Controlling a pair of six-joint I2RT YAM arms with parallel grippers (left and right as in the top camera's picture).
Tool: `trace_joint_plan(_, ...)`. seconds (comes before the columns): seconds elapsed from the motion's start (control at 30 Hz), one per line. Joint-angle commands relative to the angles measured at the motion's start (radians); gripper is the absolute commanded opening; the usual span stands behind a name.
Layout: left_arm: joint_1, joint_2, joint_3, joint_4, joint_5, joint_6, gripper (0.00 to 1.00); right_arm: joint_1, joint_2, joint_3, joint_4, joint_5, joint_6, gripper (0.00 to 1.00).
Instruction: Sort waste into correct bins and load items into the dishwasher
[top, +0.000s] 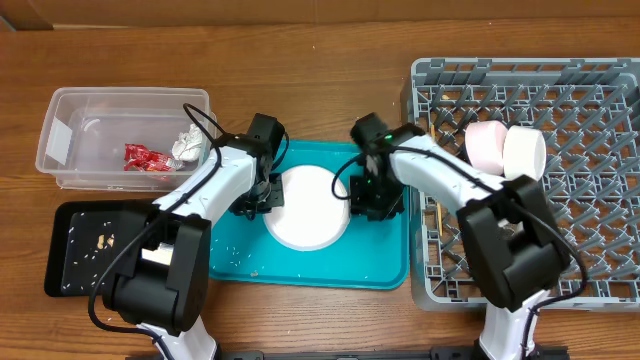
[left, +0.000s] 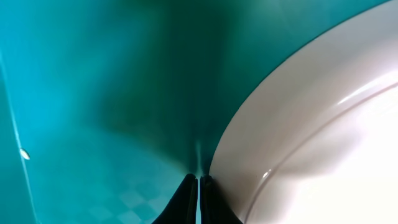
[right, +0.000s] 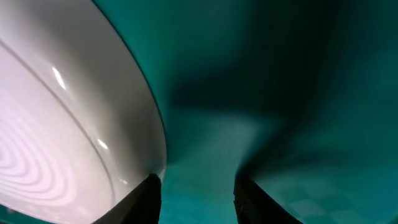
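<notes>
Round white glossy plate (top: 308, 208) lies between your grippers on the teal plastic tray (top: 380, 265); left gripper (left: 199, 182), fingers pressed together, just beside one rim; right gripper (right: 196, 186) spread at the opposite rim.

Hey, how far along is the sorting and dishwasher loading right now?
Done: wrapper and tissue in the tub, crumbs in the black tray, two bowls in the rack. In hand: the left end effector, shut, and right end effector, open, flank the plate on the teal tray; neither grips it. Left: getting the plate into the rack.
</notes>
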Motion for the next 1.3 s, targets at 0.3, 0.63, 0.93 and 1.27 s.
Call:
trace_joint_plan(0.3,-0.003,0.014,0.012,0.047,0.117,0.076,0.04,0.023,-0.018,0.005,0.044,-0.044,-0.098,0.55)
trace_joint_plan(0.63,0.028,-0.01,0.032,0.081,0.058,0.037,0.1,0.001,-0.061,0.005,0.135,0.055,-0.055,0.63)
trace_joint_plan(0.93,0.038,-0.012,0.055,0.132,0.09,0.064,0.15,-0.01,-0.061,0.005,0.194,0.071,-0.052,0.64)
trace_joint_plan(1.27,0.054,-0.012,0.291,0.044,0.096,0.12,0.45,-0.013,-0.085,0.005,0.198,0.06,-0.075,0.67)
